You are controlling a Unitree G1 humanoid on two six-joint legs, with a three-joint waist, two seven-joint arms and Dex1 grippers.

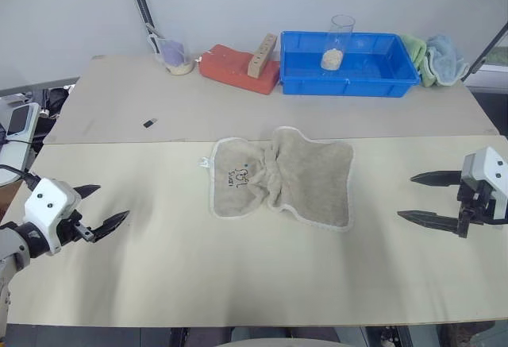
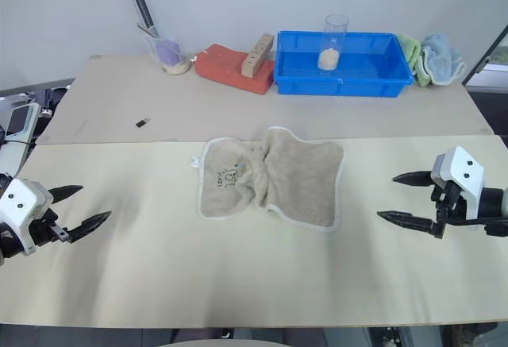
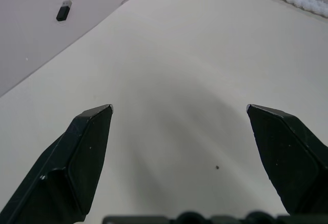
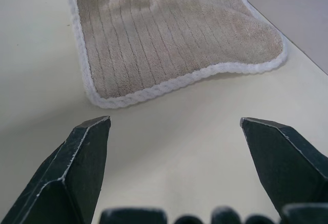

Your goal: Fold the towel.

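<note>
— Pale bench (image 1: 238, 283) under a plain wall; where are the tools?

— Left tool (image 1: 101, 206) at the lower left of the head view, right tool (image 1: 432, 198) at the right edge, both released, jaws spread wide, nothing in them. Between them, well apart from each, the towel (image 1: 282, 176) lies mid-frame, bunched along a middle crease.

— Which step?

— Likely the start: nothing folded yet. Next, I'd judge, each tool must reach a towel corner and pinch the white edging.

— Anything unclear?

— The dark marks near the corner tag (image 1: 204, 163) are too small to read, and folds hide the towel's middle.
</note>
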